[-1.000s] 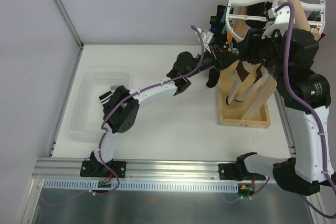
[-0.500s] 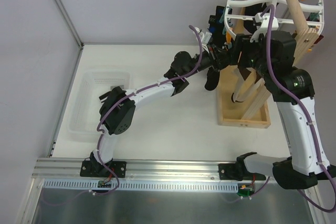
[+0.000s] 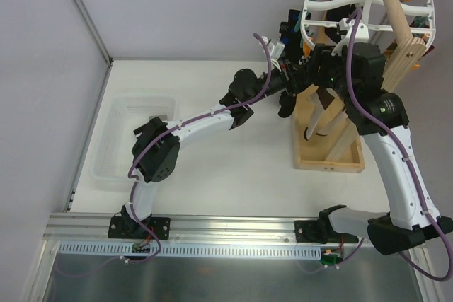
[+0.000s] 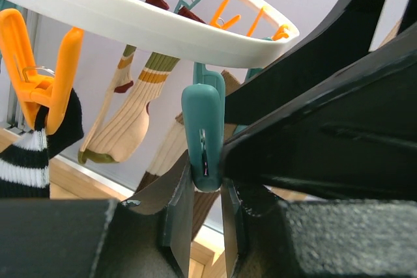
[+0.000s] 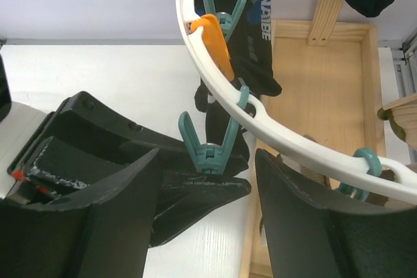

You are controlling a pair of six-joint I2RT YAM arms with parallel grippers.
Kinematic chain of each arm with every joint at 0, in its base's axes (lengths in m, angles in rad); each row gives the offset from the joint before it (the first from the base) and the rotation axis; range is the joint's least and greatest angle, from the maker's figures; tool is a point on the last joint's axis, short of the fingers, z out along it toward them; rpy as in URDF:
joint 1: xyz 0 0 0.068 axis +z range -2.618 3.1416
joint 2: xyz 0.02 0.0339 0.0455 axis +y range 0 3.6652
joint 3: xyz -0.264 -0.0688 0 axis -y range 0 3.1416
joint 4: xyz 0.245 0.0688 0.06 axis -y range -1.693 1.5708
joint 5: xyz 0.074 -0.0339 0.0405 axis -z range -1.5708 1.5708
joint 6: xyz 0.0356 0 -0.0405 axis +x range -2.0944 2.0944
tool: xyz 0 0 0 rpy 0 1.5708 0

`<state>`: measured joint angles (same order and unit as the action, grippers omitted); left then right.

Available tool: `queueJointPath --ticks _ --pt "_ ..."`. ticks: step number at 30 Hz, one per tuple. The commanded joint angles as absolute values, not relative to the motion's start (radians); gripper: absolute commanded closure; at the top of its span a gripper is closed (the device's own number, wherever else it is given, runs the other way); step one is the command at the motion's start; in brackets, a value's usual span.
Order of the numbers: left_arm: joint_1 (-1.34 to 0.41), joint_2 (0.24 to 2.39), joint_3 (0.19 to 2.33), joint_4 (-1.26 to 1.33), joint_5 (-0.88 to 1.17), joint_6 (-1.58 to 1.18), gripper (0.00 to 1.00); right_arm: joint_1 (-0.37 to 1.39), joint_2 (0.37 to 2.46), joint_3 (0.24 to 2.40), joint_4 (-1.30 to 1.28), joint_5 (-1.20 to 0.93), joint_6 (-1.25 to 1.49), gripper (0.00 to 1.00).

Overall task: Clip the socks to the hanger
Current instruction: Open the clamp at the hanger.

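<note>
Now the right hand (image 5: 207, 161), having swung leftward, is standing open astride the teal peg (image 5: 208, 144) on the left rim of the hanger (image 5: 273, 131), while the left hand (image 3: 283, 84) is pinching the peg itself, with no sock in it yet.

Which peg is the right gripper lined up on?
The teal peg hanging between the fingers of the right gripper, next along the rim from the orange peg. Other teal pegs lie outside that gap.
</note>
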<state>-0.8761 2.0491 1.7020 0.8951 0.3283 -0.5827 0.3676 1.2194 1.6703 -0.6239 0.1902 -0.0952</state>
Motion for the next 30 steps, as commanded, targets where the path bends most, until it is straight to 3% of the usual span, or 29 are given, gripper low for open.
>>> queueJointPath --ticks 1,18,30 --pt "-0.874 1.980 1.698 0.939 0.336 -0.558 0.93 0.374 1.196 1.664 -0.523 0.210 -0.064 0.38" --pt "-0.871 1.991 1.709 0.937 0.410 -0.577 0.92 0.373 1.239 1.641 -0.442 0.250 -0.121 0.37" --pt "-0.871 1.999 1.709 0.946 0.417 -0.581 0.92 0.371 1.235 1.608 -0.354 0.296 -0.094 0.46"
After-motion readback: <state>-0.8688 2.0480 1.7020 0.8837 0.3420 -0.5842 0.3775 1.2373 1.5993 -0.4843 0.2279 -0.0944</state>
